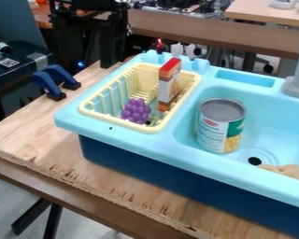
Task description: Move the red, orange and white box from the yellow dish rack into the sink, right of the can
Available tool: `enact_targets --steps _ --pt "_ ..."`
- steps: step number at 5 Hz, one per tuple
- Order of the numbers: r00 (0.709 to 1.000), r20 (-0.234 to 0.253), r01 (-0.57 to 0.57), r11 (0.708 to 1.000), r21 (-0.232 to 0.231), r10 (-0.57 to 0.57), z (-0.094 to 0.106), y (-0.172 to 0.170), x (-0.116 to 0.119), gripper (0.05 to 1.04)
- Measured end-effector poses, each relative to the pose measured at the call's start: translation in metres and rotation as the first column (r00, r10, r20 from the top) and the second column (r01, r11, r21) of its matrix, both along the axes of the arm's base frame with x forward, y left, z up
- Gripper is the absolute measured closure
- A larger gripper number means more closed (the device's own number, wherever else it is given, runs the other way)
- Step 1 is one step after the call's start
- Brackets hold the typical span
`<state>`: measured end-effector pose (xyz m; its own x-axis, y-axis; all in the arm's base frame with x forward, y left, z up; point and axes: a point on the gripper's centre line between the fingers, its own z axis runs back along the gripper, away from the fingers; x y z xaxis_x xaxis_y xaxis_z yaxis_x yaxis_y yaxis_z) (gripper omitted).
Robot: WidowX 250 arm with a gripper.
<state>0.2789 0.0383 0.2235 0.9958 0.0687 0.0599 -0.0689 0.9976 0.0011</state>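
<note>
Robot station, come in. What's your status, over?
Gripper open and empty, behind the sink's left corner. Purple grapes in yellow basket. Possible obstacle: upright box close beside them. Can in sink. Over.

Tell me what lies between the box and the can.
The yellow rack's side and a blue ledge lie between the box and the can, in the camera view.

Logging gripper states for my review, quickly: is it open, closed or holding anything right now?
Gripper: open, fingers apart, with nothing held between them.
</note>
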Motion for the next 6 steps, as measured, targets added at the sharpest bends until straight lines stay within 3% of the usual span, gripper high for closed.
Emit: enact_targets --steps 1,3,4,6 --pt "1.000 -0.030 0.003 1.000 -0.006 -0.003 -0.008 0.000 0.001 0.094" --pt "0.997 0.013 0.073 0.997 -0.015 -0.073 -0.006 0.001 0.043 0.094" --pt "0.989 0.029 0.143 0.988 -0.049 -0.142 -0.012 -0.003 0.066 0.094" --pt "0.984 0.027 0.176 0.981 -0.079 -0.175 -0.030 -0.020 0.093 0.094"
